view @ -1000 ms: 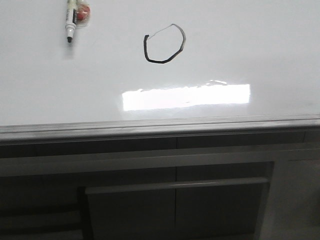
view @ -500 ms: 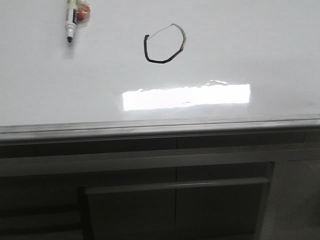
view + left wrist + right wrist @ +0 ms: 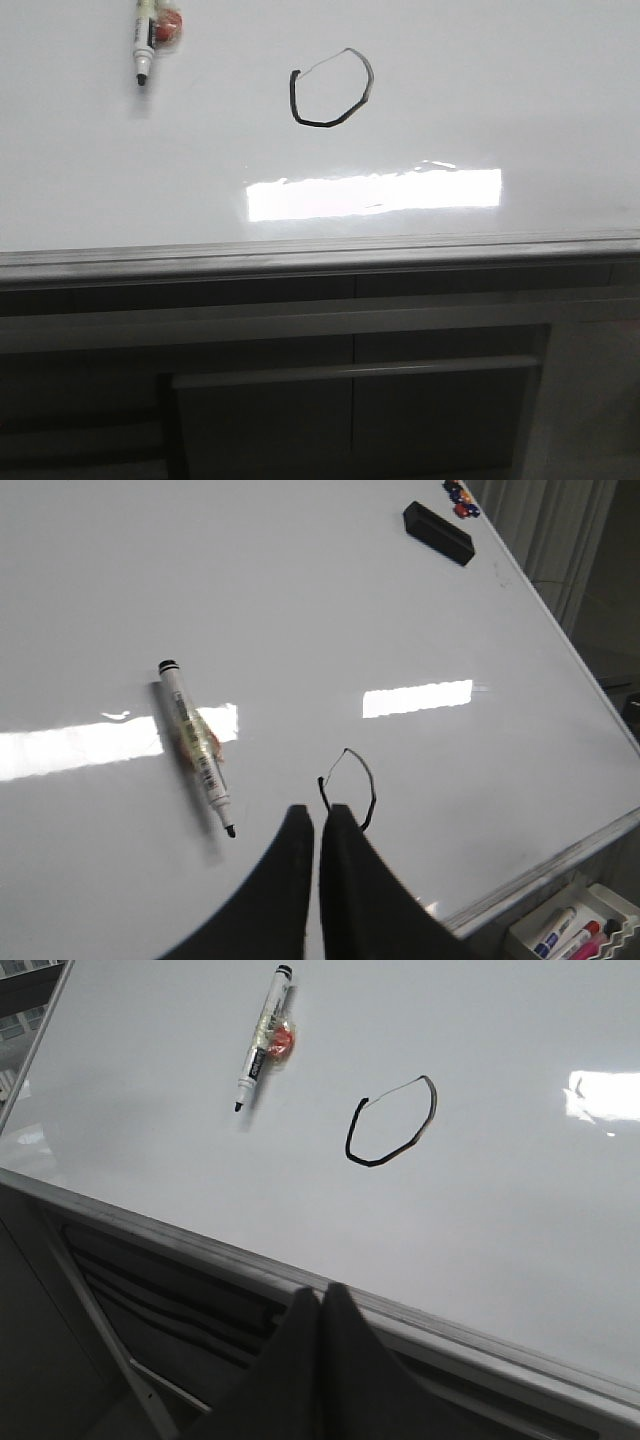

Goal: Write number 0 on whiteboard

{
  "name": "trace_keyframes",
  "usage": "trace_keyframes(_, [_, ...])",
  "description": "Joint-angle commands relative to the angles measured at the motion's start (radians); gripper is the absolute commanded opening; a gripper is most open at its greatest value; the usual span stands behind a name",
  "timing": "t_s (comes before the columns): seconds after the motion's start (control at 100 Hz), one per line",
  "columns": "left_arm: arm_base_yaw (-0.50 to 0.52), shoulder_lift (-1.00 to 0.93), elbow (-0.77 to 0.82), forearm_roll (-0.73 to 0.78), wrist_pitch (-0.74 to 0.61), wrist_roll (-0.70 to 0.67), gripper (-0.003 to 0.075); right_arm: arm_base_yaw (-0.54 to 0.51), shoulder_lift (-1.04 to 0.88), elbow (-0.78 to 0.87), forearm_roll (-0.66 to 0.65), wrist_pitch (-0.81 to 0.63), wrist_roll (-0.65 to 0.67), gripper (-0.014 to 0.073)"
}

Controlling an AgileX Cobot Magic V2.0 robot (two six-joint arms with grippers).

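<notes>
Front view shows the number 0 (image 3: 332, 89) drawn in black on the whiteboard (image 3: 500, 90), a little left of the middle and toward the far part of the visible board. Its outline is angular; the line is thick on the left and near sides, thin and pale at the far left, where a small gap stays open. A bright rectangular reflection (image 3: 373, 194) lies on the board nearer than the loop, apart from it. To the far left of the loop an uncapped marker (image 3: 143, 40) lies flat, its tip pointing toward the near edge, with a small red object (image 3: 168, 27) touching its right side. The grey rim (image 3: 320, 252) closes the near edge of the board, and below it stands a dark cabinet (image 3: 350, 400).

Left gripper (image 3: 317, 825) has its fingers pressed together, holding nothing, above the board beside the loop. Right gripper (image 3: 322, 1300) is also closed and empty, over the near rim.
</notes>
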Motion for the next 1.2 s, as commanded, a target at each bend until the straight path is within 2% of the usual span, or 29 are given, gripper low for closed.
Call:
trace_keyframes(0.0, [0.028, 0.007, -0.007, 0.059, 0.021, 0.001, -0.0020, -0.006, 0.007, -0.024, 0.019, -0.055, -0.009, -0.0069])
trace_keyframes(0.18, [0.165, 0.007, 0.067, 0.251, -0.043, -0.007, -0.0020, -0.006, 0.007, -0.024, 0.019, -0.057, -0.009, -0.0069])
trace_keyframes(0.26, [0.249, 0.005, 0.098, 0.444, -0.126, -0.130, -0.0020, -0.006, 0.007, -0.024, 0.019, -0.057, -0.009, -0.0069])
trace_keyframes(0.38, [0.409, -0.004, 0.126, 0.442, -0.235, -0.250, -0.0020, -0.006, 0.007, -0.024, 0.019, -0.057, -0.009, -0.0069])
trace_keyframes(0.47, [0.523, -0.017, 0.142, 0.442, -0.352, -0.260, -0.0020, -0.006, 0.007, -0.024, 0.019, -0.057, -0.009, -0.0069])
trace_keyframes(0.6, [0.628, -0.063, 0.149, 0.442, -0.378, -0.275, -0.0020, -0.006, 0.007, -0.024, 0.019, -0.057, -0.009, -0.0069])
trace_keyframes(0.63, [0.640, -0.081, 0.149, 0.398, -0.365, -0.258, -0.0020, -0.006, 0.007, -0.024, 0.019, -0.057, -0.009, -0.0069])
trace_keyframes(0.68, [0.654, -0.102, 0.149, 0.241, -0.328, -0.163, -0.0020, -0.006, 0.007, -0.024, 0.019, -0.057, -0.009, -0.0069])
trace_keyframes(0.71, [0.660, -0.111, 0.149, 0.097, -0.302, -0.068, -0.0020, -0.006, 0.007, -0.024, 0.019, -0.057, -0.009, -0.0069])
trace_keyframes(0.72, [0.663, -0.113, 0.149, 0.097, -0.295, -0.068, -0.0020, -0.006, 0.007, -0.024, 0.019, -0.057, -0.009, -0.0069])
trace_keyframes(0.78, [0.679, -0.137, 0.149, -0.243, -0.229, 0.164, -0.0020, -0.006, 0.007, -0.024, 0.019, -0.057, -0.009, -0.0069])
trace_keyframes(0.83, [0.697, -0.161, 0.149, -0.462, -0.185, 0.333, -0.0020, -0.006, 0.007, -0.024, 0.019, -0.057, -0.009, -0.0069])
trace_keyframes(0.9, [0.727, -0.194, 0.156, -0.653, -0.181, 0.564, -0.0020, -0.006, 0.007, -0.024, 0.019, -0.057, -0.009, -0.0069])
trace_keyframes(0.96, [0.744, -0.209, 0.169, -0.652, -0.233, 0.657, -0.0020, -0.006, 0.007, -0.024, 0.019, -0.057, -0.009, -0.0069])
trace_keyframes(1.02, [0.749, -0.208, 0.181, -0.577, -0.285, 0.657, -0.0020, -0.006, 0.007, -0.024, 0.019, -0.057, -0.009, -0.0069])
trace_keyframes(1.19, [0.749, -0.208, 0.182, -0.580, -0.291, 0.642, -0.0020, -0.006, 0.007, -0.024, 0.019, -0.057, -0.009, -0.0069])
